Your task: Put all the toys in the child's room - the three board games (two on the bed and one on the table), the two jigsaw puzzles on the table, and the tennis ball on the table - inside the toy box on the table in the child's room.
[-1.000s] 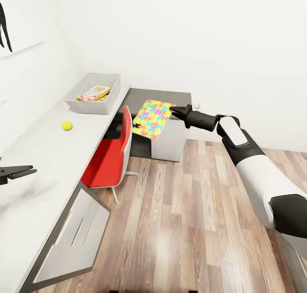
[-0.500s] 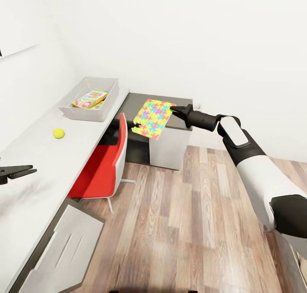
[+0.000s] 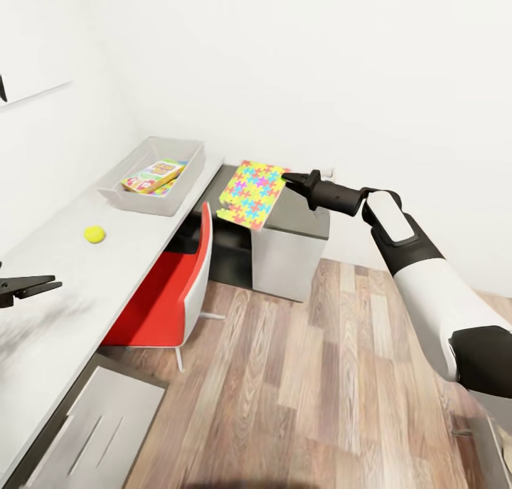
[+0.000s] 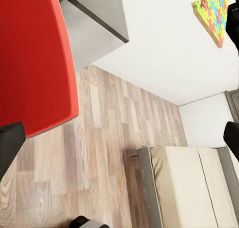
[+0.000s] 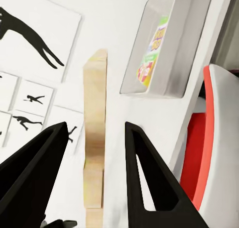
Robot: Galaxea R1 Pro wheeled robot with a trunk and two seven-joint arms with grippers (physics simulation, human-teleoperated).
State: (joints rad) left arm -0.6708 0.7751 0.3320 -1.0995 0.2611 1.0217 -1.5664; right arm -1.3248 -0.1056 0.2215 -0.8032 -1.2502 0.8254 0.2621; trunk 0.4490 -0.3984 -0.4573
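On the table point(image 3: 64, 290), the toy box point(image 3: 121, 190) sits far with 1 board game point(image 3: 153, 174) inside; the tennis ball point(image 3: 94, 234) lies nearer; the jigsaw puzzle point(image 3: 253, 193) hangs right of the box.

A red chair point(image 4: 35, 58) is filling the upper left of the frame, its broad flat surface running down to a rounded edge. Behind it, at the top centre, a grey bench section point(image 4: 97, 19) with a dark top is standing against the white wall. The wooden floor point(image 4: 99, 153) is stretching across the lower left and centre. In the lower right, the bed point(image 4: 194, 185) is lying with its beige mattress and grey frame. In the upper right corner, a jigsaw puzzle point(image 4: 215, 11) is hanging in the air, with a dark gripper part touching its edge. Dark blurred fingers point(image 4: 10, 146) are showing at the left and right edges.
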